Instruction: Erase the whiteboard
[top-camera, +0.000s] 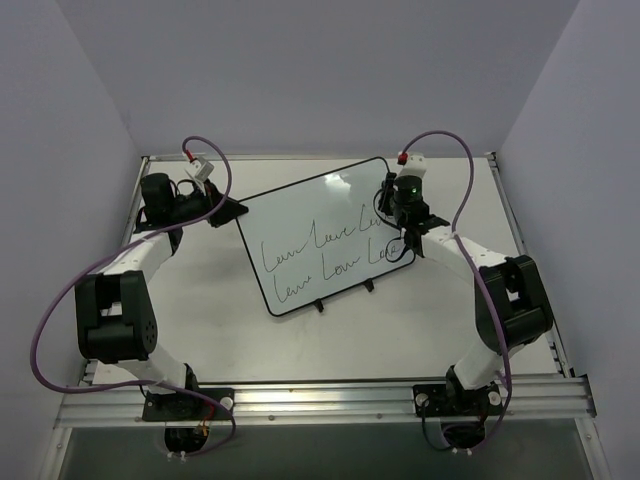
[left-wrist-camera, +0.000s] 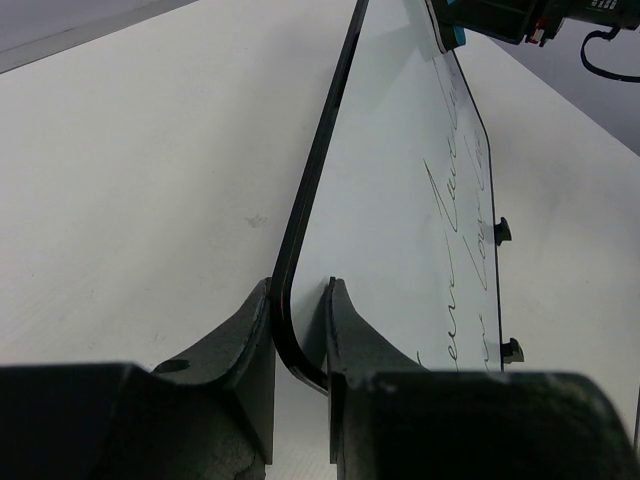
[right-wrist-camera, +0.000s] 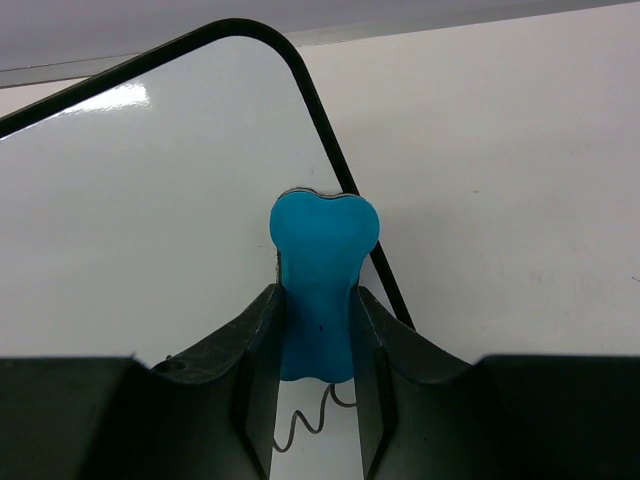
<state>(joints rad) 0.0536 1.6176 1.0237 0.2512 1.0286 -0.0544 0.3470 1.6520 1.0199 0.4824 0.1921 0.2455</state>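
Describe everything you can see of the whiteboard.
The whiteboard is a glossy white rectangle with rounded corners, a thin black frame and two black clips on its near long edge. It is held up skewed and tilted over the table, two lines of dark cursive across its near half. The left gripper clamps its left corner; the eraser in the right gripper sits at its right edge.

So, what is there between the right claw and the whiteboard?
A blue eraser, held in the right claw, with its far end over the whiteboard near its black-framed edge. The right wrist view shows it.
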